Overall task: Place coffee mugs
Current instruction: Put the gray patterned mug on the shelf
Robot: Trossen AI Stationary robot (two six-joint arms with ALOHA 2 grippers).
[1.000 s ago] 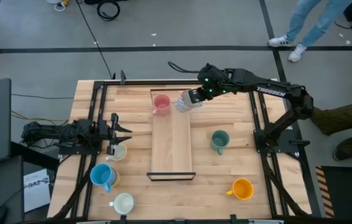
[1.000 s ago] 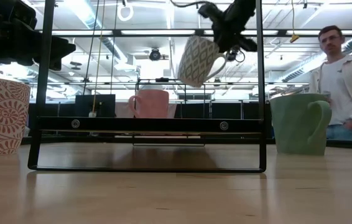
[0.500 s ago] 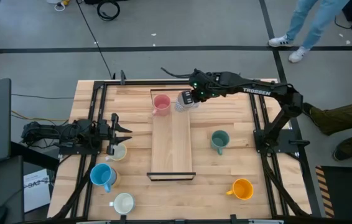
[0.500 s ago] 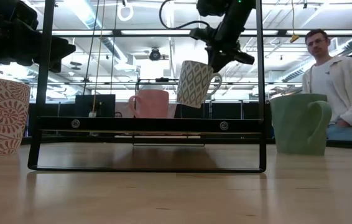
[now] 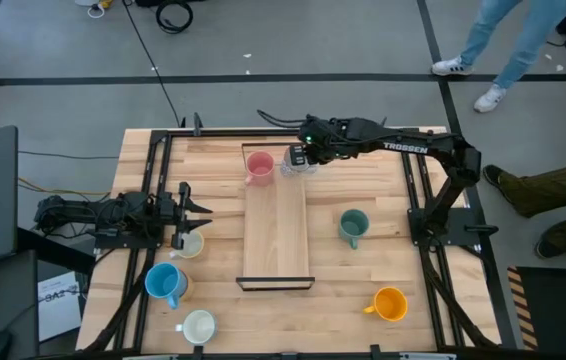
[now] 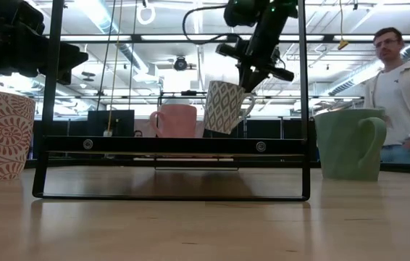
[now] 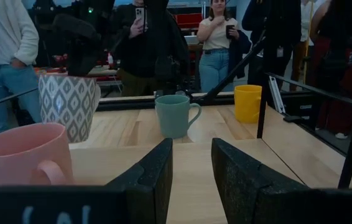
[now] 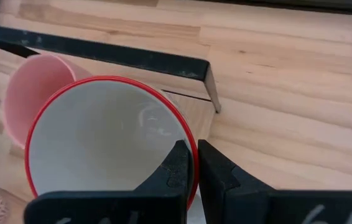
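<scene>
We note the right gripper (image 8: pixel 191 163) clamped on a red-rimmed, diamond-patterned mug's (image 6: pixel 223 107) wall, glossy pink mug (image 5: pixel 259 166) adjacent, left gripper (image 7: pixel 188 163) fingers parted, empty.

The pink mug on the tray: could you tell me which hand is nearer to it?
Right. The right hand holds a patterned mug just beside the pink mug; the left hand waits off the tray, farther away.

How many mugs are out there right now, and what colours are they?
Pink: 1
White with grey diamond pattern, red rim, held in the right tool: 1
Teal green: 1
Orange: 1
Blue: 1
White or cream, one by the left tool, one at the near edge: 2
Total: 7 mugs
</scene>
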